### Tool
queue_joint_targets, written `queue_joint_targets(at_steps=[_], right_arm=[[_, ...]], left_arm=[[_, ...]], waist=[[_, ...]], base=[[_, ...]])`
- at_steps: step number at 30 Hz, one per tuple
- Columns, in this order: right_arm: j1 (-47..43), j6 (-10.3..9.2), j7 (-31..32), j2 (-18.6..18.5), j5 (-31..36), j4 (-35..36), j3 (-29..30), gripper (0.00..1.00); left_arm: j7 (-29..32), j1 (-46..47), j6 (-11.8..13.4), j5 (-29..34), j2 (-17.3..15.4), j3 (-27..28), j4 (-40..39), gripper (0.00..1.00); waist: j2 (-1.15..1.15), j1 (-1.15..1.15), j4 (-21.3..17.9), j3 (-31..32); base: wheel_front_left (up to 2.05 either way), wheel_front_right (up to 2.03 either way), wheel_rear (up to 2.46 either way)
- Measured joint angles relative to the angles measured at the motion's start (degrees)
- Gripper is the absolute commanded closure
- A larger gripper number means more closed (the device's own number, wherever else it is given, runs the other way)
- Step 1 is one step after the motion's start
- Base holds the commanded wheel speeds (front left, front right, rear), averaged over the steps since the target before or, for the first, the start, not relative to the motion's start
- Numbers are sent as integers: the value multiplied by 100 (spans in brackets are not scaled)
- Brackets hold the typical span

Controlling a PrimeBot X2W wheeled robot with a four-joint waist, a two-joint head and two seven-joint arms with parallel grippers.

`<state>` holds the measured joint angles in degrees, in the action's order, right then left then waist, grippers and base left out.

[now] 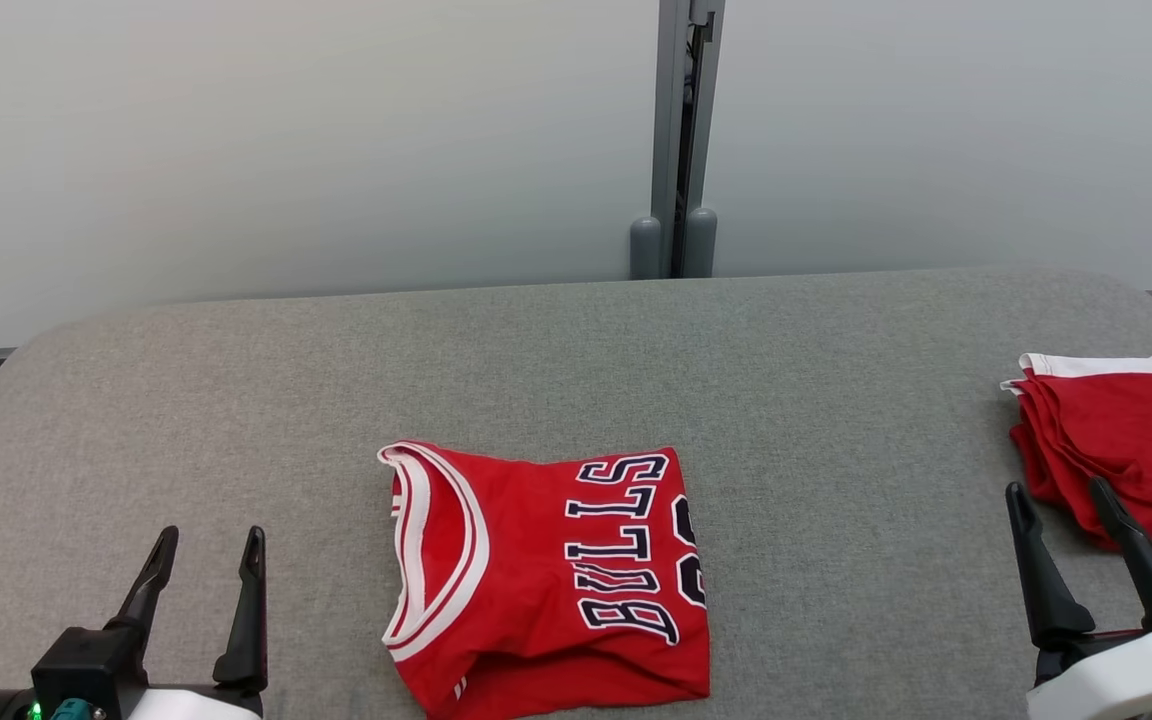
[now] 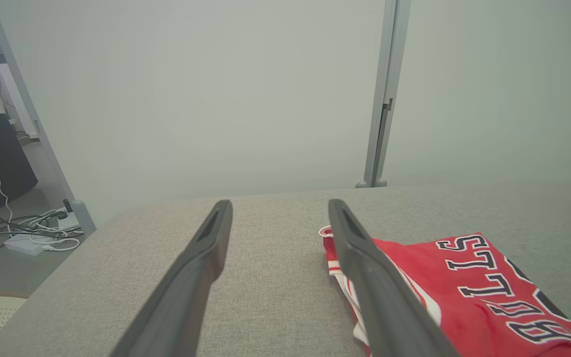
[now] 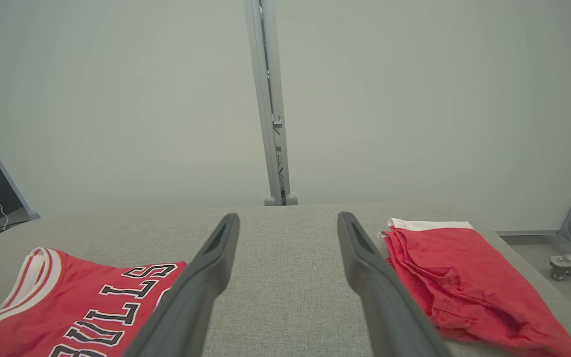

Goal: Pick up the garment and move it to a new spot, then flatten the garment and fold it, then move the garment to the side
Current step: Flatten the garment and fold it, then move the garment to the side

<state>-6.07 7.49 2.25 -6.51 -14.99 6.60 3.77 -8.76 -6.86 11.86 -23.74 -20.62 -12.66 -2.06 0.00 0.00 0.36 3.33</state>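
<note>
The garment (image 1: 546,580) is a red jersey with white trim and dark lettering. It lies folded into a rough square near the front middle of the grey fabric-covered table (image 1: 576,360). My left gripper (image 1: 212,540) stands open at the lower left, apart from the jersey, with nothing between its fingers. In the left wrist view the jersey (image 2: 474,287) lies just right of the left gripper (image 2: 279,204). My right gripper (image 1: 1058,490) is open at the lower right, empty, well right of the jersey. From the right wrist, the jersey (image 3: 67,302) sits left of the right gripper (image 3: 288,216).
A second red garment with a white band (image 1: 1116,450) lies folded at the table's right edge, just beyond my right gripper's fingers; the right wrist view has this red piece (image 3: 454,277) too. A grey post (image 1: 676,140) and pale wall stand behind. Cables (image 2: 32,233) lie on the floor at left.
</note>
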Motion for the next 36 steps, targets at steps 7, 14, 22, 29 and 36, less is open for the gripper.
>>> queue_joint_targets(at_steps=[7, 14, 22, 29, 36], right_arm=[[26, 0, 1, 15, 2, -11, 5, 0], [83, 0, 10, 20, 1, -38, -2, 0], [116, 0, 29, 18, -5, -168, -60, 0], [210, 0, 76, -15, -71, -333, -204, 0], [557, 0, 107, -102, -344, -1076, -836, 0]], left_arm=[[0, -1, 16, -12, -12, -14, 2, 0], [1, 0, 31, -32, -45, -25, -5, 0], [18, 18, 49, -46, -67, -25, -38, 0], [18, 109, 56, -46, -74, -60, -68, 0], [4, 332, 32, -35, -74, -121, -114, 0]], waist=[[0, 0, -21, -1], [0, 0, -37, -40], [0, 0, -61, -140], [0, 0, -3, -191], [0, 0, 215, -360]], base=[[0, 0, 0], [0, 0, 0], [0, 0, 0], [0, 0, 0], [0, 0, 0]])
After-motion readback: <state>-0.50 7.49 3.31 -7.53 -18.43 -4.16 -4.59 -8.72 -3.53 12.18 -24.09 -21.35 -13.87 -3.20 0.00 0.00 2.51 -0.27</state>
